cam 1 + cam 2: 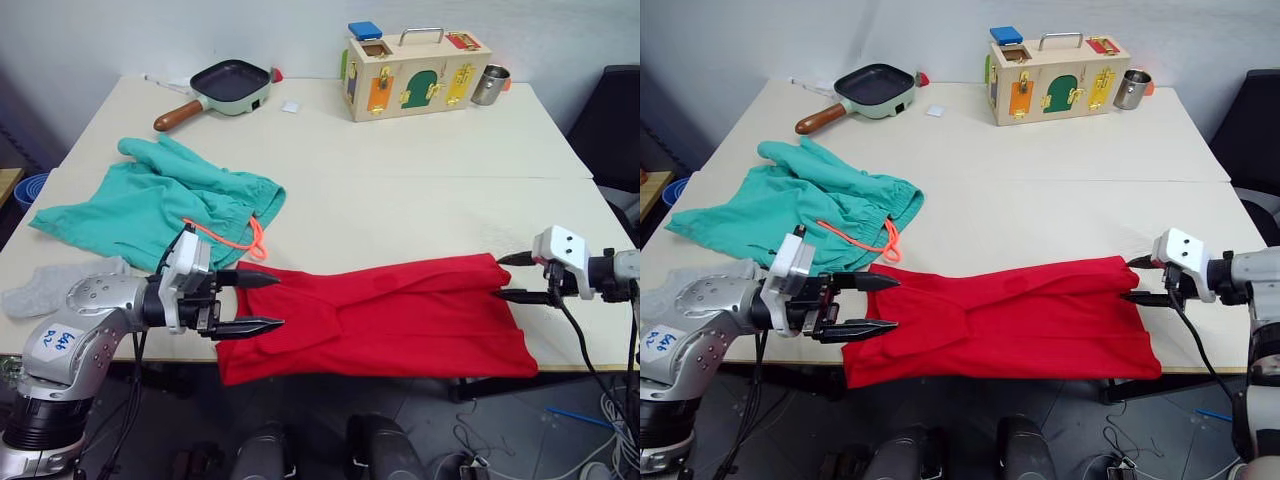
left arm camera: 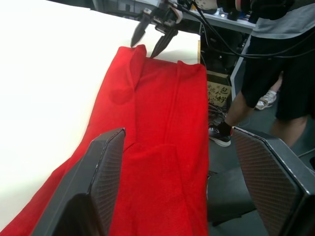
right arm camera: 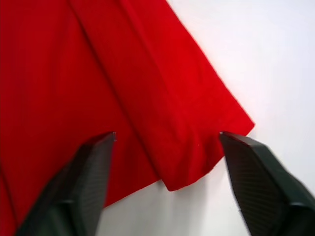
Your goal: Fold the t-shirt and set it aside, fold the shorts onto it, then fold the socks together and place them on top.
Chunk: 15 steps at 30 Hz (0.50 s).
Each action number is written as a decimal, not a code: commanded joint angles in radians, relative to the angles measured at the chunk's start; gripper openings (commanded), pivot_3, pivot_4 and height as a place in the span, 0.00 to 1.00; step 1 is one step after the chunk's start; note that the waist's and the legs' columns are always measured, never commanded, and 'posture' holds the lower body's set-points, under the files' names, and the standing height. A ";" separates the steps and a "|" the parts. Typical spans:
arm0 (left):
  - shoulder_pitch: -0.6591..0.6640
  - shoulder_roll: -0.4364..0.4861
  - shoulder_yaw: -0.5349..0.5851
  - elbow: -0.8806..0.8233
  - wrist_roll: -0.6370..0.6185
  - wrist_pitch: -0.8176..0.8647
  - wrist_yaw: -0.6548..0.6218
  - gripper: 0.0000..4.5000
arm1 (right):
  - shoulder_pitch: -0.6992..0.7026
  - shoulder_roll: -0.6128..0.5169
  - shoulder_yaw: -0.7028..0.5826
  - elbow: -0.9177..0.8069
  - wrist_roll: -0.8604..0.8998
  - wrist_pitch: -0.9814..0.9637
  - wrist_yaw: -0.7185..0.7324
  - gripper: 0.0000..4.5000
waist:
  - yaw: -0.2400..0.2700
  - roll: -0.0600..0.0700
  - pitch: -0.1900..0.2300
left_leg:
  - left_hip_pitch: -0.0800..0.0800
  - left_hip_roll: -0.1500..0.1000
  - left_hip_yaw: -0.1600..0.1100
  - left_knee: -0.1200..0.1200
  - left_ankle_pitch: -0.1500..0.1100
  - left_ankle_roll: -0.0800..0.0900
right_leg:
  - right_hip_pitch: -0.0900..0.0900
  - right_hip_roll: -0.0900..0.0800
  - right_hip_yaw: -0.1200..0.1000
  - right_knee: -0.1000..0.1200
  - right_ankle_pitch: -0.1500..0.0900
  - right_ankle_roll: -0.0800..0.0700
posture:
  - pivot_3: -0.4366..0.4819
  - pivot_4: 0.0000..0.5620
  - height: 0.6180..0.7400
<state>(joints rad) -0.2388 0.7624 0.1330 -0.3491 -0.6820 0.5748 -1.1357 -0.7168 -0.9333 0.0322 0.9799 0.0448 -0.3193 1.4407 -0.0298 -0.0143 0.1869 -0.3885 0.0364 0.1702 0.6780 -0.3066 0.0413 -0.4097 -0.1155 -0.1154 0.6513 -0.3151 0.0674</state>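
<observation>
The red t-shirt (image 1: 400,318) lies in a long folded strip along the table's front edge, its lower hem hanging slightly over. My left gripper (image 1: 272,301) is open at the shirt's left end, both fingers above the cloth, holding nothing. My right gripper (image 1: 500,278) is open at the shirt's right end, straddling its far corner (image 3: 197,147). The teal shorts (image 1: 160,205) with an orange drawstring (image 1: 240,237) lie spread behind my left gripper. A grey sock (image 1: 55,285) rests at the table's left front edge.
At the back of the table stand a frying pan (image 1: 232,84), a wooden latch box (image 1: 415,68) and a metal cup (image 1: 490,84). A black chair (image 1: 612,125) is at the right. A person (image 2: 275,69) stands beyond the table's right end.
</observation>
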 commanded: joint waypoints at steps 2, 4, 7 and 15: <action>-0.003 0.001 -0.010 -0.028 0.003 -0.028 0.002 0.80 | -0.038 -0.003 -0.007 0.038 -0.010 -0.041 0.015 0.32 | 0.002 0.000 0.000 | 0.000 0.000 0.000 0.000 0.000 0.000 | 0.000 0.000 0.000 0.000 0.000 0.000 | 0.48 0.27 1.00; -0.005 0.002 -0.013 -0.024 0.005 -0.033 0.003 0.80 | -0.040 -0.010 -0.005 0.043 -0.015 -0.059 0.031 0.16 | 0.001 0.000 0.000 | 0.000 0.000 0.000 0.000 0.000 0.000 | 0.000 0.000 0.000 0.000 0.000 0.000 | 0.48 0.27 1.00; -0.006 0.002 -0.017 -0.020 0.008 -0.039 0.005 0.80 | -0.034 -0.023 -0.010 0.044 -0.015 -0.078 0.049 0.01 | 0.001 0.001 0.000 | 0.000 0.000 0.000 0.000 0.000 0.000 | 0.000 0.000 0.000 0.000 0.000 0.000 | 0.48 0.27 1.00; 0.001 0.004 -0.025 -0.015 0.016 -0.048 0.000 0.80 | 0.034 -0.068 -0.033 0.030 0.000 -0.162 0.056 0.01 | 0.002 0.001 0.000 | 0.000 0.000 0.000 0.000 0.000 0.000 | 0.000 0.000 0.000 0.000 0.000 0.000 | 0.48 0.27 1.00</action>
<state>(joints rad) -0.2382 0.7623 0.1048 -0.3472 -0.6633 0.5435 -1.1331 -0.6880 -0.9709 0.0291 1.0218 0.0282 -0.4537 1.4942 -0.0283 -0.0137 0.1872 -0.3885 0.0366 0.1700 0.6781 -0.3067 0.0411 -0.4096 -0.1156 -0.1155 0.6514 -0.3151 0.0674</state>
